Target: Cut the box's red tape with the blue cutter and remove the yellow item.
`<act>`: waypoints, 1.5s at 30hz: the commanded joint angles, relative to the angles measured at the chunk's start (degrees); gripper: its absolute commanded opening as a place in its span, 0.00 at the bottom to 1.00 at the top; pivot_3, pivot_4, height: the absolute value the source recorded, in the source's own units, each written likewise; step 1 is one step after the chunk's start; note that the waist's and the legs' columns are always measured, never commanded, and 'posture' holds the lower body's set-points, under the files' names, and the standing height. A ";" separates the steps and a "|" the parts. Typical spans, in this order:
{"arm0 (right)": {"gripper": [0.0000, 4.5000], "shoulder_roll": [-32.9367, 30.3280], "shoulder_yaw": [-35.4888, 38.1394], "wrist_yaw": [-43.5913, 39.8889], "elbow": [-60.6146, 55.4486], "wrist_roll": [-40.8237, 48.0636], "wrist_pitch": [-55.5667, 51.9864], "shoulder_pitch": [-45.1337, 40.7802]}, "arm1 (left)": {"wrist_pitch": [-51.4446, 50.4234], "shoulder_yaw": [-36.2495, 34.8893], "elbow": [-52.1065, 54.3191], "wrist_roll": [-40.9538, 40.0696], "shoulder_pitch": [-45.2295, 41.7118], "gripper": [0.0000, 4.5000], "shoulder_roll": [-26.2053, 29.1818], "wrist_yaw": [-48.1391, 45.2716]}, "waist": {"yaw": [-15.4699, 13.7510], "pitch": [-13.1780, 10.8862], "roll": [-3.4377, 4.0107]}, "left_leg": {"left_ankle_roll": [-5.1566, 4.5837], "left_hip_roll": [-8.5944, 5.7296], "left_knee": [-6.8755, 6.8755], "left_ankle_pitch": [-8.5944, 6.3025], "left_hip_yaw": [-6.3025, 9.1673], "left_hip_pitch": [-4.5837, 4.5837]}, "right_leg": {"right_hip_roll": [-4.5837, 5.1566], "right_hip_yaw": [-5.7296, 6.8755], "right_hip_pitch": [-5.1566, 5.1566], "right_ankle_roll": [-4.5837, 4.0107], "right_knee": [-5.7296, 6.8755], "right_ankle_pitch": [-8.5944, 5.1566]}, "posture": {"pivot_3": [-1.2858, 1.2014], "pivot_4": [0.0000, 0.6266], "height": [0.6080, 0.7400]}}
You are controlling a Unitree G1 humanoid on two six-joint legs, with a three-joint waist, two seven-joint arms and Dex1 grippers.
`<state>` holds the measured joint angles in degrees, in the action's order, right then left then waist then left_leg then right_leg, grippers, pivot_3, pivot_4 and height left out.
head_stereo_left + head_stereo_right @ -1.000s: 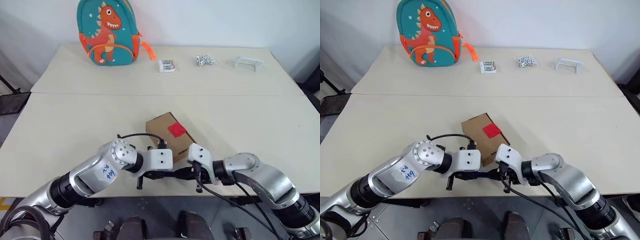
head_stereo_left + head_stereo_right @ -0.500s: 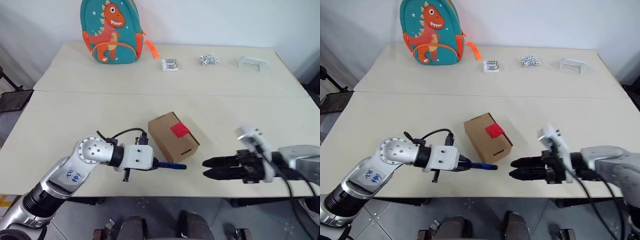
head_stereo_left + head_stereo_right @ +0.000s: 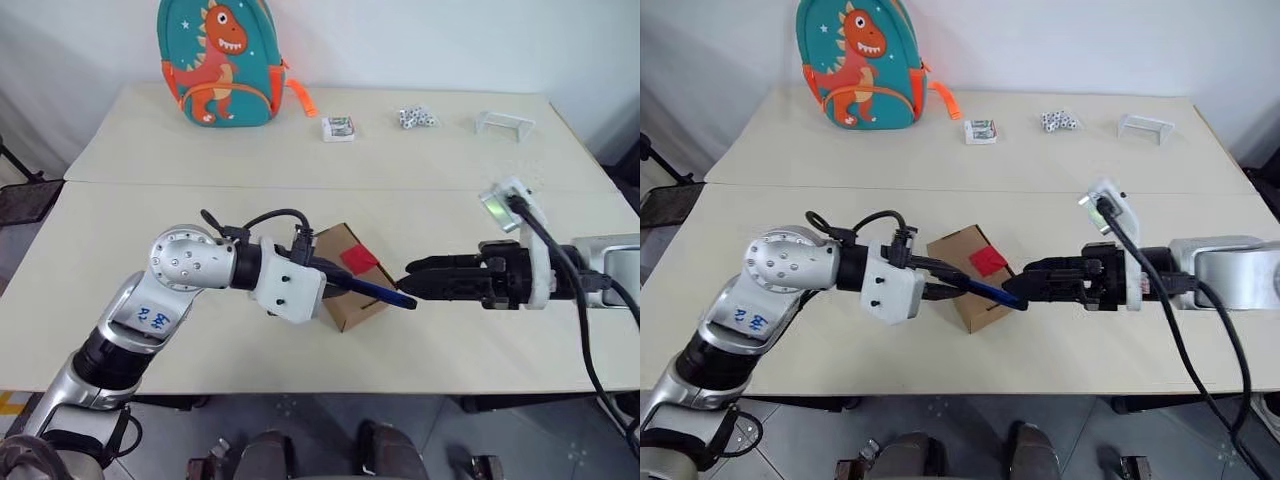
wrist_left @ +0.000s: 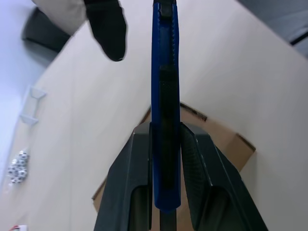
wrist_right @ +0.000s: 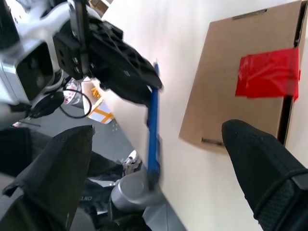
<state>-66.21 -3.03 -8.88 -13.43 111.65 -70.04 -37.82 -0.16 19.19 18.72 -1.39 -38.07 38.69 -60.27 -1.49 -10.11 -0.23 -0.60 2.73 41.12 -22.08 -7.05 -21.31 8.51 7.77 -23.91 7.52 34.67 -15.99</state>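
Left pincer (image 3: 322,277), head view: fingers pinching the cutter (image 3: 372,291), which points toward the robot's right over the near edge of the box (image 3: 346,276). Box lies on the table (image 3: 300,160), its red tape (image 3: 358,259) on top. Right pincer (image 3: 412,281) faces the cutter's tip from the right, its fingers spread, holding nothing. At the table's far edge: a dinosaur backpack (image 3: 216,62), a small packet (image 3: 336,128), a cluster of dice (image 3: 414,118) and a white bracket (image 3: 503,123).

Left wrist view: cutter (image 4: 165,106) clamped between the two fingers (image 4: 134,168), running straight out over the box (image 4: 226,139); a black finger of the right pincer stands beside the tip.

Right wrist view: both fingers (image 5: 262,163) wide apart; between them the box (image 5: 240,72) with tape (image 5: 268,72) across its seam, and the cutter (image 5: 153,130) held just beside the box.
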 commanded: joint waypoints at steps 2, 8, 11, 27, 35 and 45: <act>0.99 1.63 -1.28 3.09 -0.87 1.35 0.85 -2.13 | 0.33 0.71 -0.36 1.54 -1.74 0.18 -1.95 0.47 | -0.12 0.00 0.00 | 0.00 0.00 -0.01 0.00 0.02 -0.04 | 0.00 0.03 -0.02 0.01 0.00 0.01 | 0.52 0.24 1.00; 0.99 4.64 -3.37 6.82 -2.68 1.35 2.09 -0.88 | 0.36 1.06 -1.41 3.09 -2.69 0.18 -3.51 0.63 | -0.06 0.00 0.00 | 0.00 0.00 0.04 0.00 0.04 -0.14 | 0.00 0.05 -0.05 0.03 -0.06 0.02 | 0.52 0.24 1.00; 0.99 6.05 -3.92 8.60 -2.38 1.35 2.38 -0.67 | 0.38 0.94 -1.49 3.30 -2.77 0.18 -3.64 0.31 | -0.04 0.00 0.00 | 0.00 0.01 0.04 0.00 0.03 -0.14 | 0.00 0.05 -0.06 0.03 -0.04 0.02 | 0.52 0.24 1.00; 0.64 10.52 -6.66 12.29 -0.05 1.35 1.58 -2.45 | -1.43 0.00 -0.54 3.68 -2.85 0.18 -3.87 0.51 | -0.03 0.00 0.00 | 0.00 0.01 0.04 0.00 0.04 -0.14 | 0.00 0.05 -0.06 0.03 -0.04 0.02 | 0.52 0.24 1.00; 0.06 12.29 -6.50 12.81 0.89 1.35 1.40 -3.18 | -2.06 0.02 -0.55 3.73 -3.04 0.18 -3.92 0.30 | -0.03 0.00 0.00 | 0.00 0.01 0.04 0.00 0.02 -0.14 | 0.00 0.05 -0.06 0.03 -0.03 0.02 | 0.52 0.24 1.00; 0.03 11.94 -5.17 12.38 1.60 1.35 1.09 -3.21 | -3.54 -2.83 -0.97 0.49 -2.89 0.63 -3.87 0.08 | -0.02 0.00 0.00 | 0.00 0.02 0.04 0.00 0.03 -0.14 | 0.00 0.05 -0.06 0.03 -0.03 0.02 | 0.52 0.24 1.00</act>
<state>-53.53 -10.67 4.36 -11.23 111.68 -68.86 -40.22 -3.57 18.28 16.80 0.92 -39.87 34.91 -60.21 -1.51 -10.11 -0.22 -0.61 2.75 41.16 -22.08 -7.02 -21.45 8.52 7.82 -23.98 7.55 34.64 -15.97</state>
